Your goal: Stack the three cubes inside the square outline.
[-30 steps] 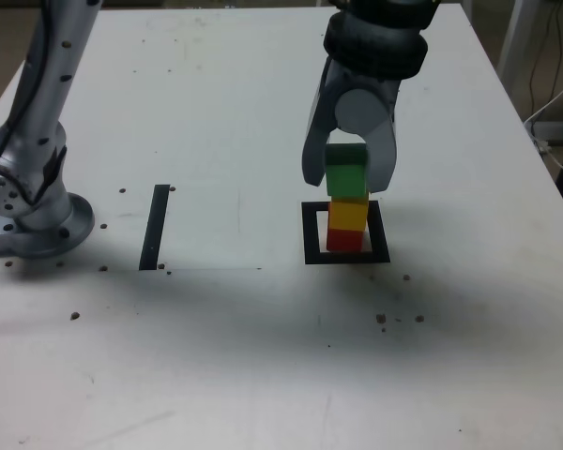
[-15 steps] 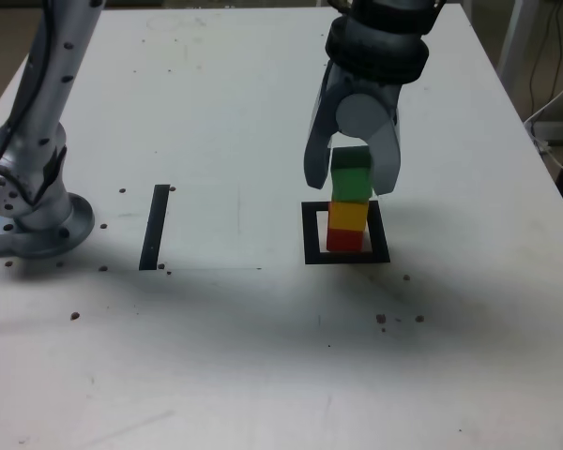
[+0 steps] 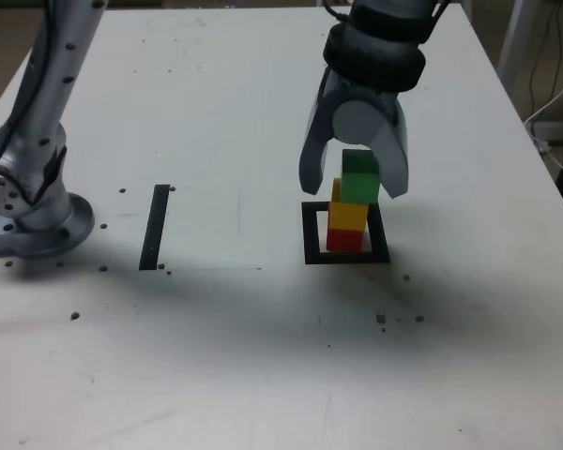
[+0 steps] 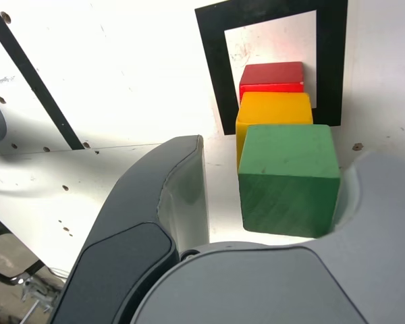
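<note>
A red cube [image 3: 344,240] stands inside the square outline [image 3: 311,234], with a yellow cube [image 3: 347,214] on top of it. The green cube [image 3: 360,177] rests on the yellow one, offset toward the exterior view's right. My gripper [image 3: 353,186] hangs around the green cube and is open. In the wrist view, the green cube [image 4: 289,179] lies against one finger [image 4: 385,202], and a clear gap separates it from the other finger [image 4: 169,196]. Below it show the yellow cube [image 4: 273,111], the red cube [image 4: 271,73] and the square outline [image 4: 212,67].
A straight black strip [image 3: 156,226] lies on the white table to the exterior view's left of the stack. The arm's grey base [image 3: 33,220] stands at the far left edge. Small dark specks dot the tabletop. Cables hang beyond the right table edge.
The jaws have spread apart from their grip on the green cube. The green cube has shifted slightly toward the exterior view's right on the yellow cube.
</note>
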Robot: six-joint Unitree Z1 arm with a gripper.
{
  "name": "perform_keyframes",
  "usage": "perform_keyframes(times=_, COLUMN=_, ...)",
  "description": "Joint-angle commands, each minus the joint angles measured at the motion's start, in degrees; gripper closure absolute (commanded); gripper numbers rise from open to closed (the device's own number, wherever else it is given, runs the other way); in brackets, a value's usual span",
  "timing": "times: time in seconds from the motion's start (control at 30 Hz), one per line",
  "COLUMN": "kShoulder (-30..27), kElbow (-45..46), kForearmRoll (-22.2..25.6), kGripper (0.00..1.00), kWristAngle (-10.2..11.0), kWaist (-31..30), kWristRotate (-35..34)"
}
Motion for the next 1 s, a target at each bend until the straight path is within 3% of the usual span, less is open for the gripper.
perform_keyframes(times=0.0, kShoulder=0.3, kElbow=0.3, kForearmRoll=1.7, kGripper=0.0, kWristAngle=-0.3, kWaist=0.0, kWristRotate=0.1)
perform_keyframes(times=0.13, kShoulder=-0.7, kElbow=0.2, kForearmRoll=1.7, kGripper=0.0, kWristAngle=0.3, kWaist=-0.1, kWristRotate=0.1)
perform_keyframes(times=0.37, kShoulder=-8.2, kElbow=1.9, kForearmRoll=1.8, kGripper=0.0, kWristAngle=4.3, kWaist=-0.5, kWristRotate=-1.0)
perform_keyframes(times=0.6, kShoulder=-15.4, kElbow=8.5, kForearmRoll=1.7, kGripper=0.0, kWristAngle=5.2, kWaist=-0.4, kWristRotate=-1.3)
perform_keyframes(times=0.83, kShoulder=-23.0, kElbow=20.5, kForearmRoll=0.0, kGripper=0.0, kWristAngle=7.5, kWaist=-0.3, kWristRotate=-2.2)
perform_keyframes(times=0.97, kShoulder=-28.7, kElbow=32.2, kForearmRoll=-4.8, kGripper=0.0, kWristAngle=8.2, kWaist=0.5, kWristRotate=-3.0)
